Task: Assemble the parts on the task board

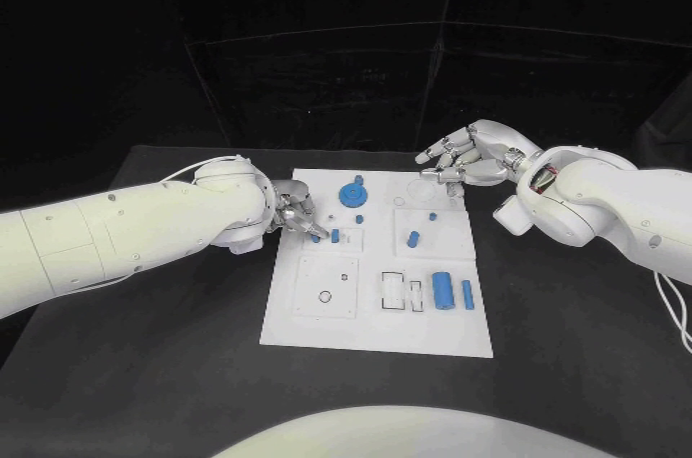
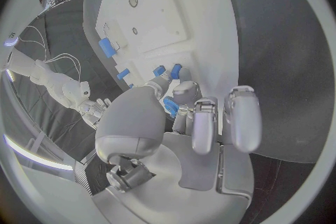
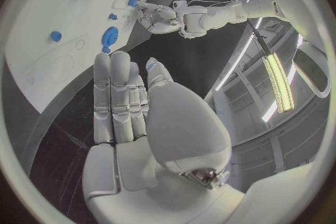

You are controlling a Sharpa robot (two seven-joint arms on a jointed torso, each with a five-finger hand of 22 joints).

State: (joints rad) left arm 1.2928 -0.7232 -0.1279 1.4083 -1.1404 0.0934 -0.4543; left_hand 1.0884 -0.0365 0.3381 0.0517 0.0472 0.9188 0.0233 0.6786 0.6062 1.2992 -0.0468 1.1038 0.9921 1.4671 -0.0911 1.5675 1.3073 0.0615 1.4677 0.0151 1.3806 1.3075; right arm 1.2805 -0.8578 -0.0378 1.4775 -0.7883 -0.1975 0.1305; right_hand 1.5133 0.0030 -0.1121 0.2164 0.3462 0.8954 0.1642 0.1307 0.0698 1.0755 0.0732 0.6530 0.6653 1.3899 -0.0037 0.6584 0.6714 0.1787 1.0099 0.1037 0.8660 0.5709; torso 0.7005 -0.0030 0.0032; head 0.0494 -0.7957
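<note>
White task board [image 1: 325, 328] in the middle of the black desk [image 1: 173, 358], left hand [image 1: 293, 214] at its left edge pinching a small blue part [image 1: 315, 237], right hand [image 1: 464, 153] hovering at the far right corner, fingers apart, holding nothing

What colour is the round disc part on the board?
Blue; the round disc part shows best in the head view.

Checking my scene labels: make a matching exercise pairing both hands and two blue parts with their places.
1 left hand
2 right hand
3 large blue cylinder
4 round blue disc

a far middle of the task board
b above the board's far right corner
c board's left edge, pinching a small blue part
d board's near right

Pairs: 1-c, 2-b, 3-d, 4-a
</note>
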